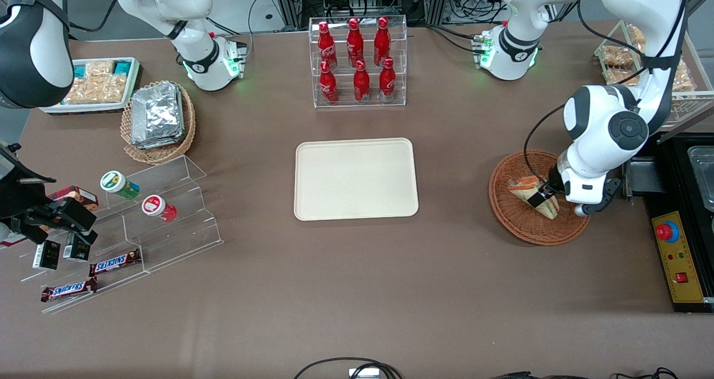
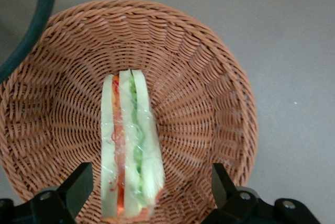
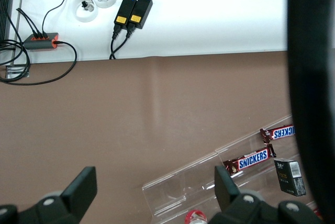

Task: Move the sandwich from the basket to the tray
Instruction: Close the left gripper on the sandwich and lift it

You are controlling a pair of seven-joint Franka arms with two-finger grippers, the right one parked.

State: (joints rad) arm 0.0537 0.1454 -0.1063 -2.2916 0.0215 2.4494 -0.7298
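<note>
**Inspector:** Start with the largest item.

**Onlooker:** The tray (image 1: 356, 179) — one, cream, flat on the table, nothing on it. Well apart from it, toward the working arm's end, sits one reddish basket (image 1: 516, 222). One sandwich (image 2: 130, 150) lies in that basket on its edge, crusts and filling layers facing up.

**Inspector:** The gripper?

**Onlooker:** The gripper (image 2: 149, 187) hangs low over the basket with its fingers (image 2: 78, 185) spread wide, one on either side of the sandwich and neither touching it. It holds nothing.

**Inspector:** Handling?

**Onlooker:** I judge it light and soft. The bread looks as if it would squash under a hard pinch, and the clear wrap over it may be slippery. The sensible hold is across the two flat bread faces, near the middle of the wedge — not on the thin tip.

**Inspector:** Other counts?

**Onlooker:** Six red bottles (image 1: 356, 61) in a clear rack, farther from the front camera than the tray.
</note>
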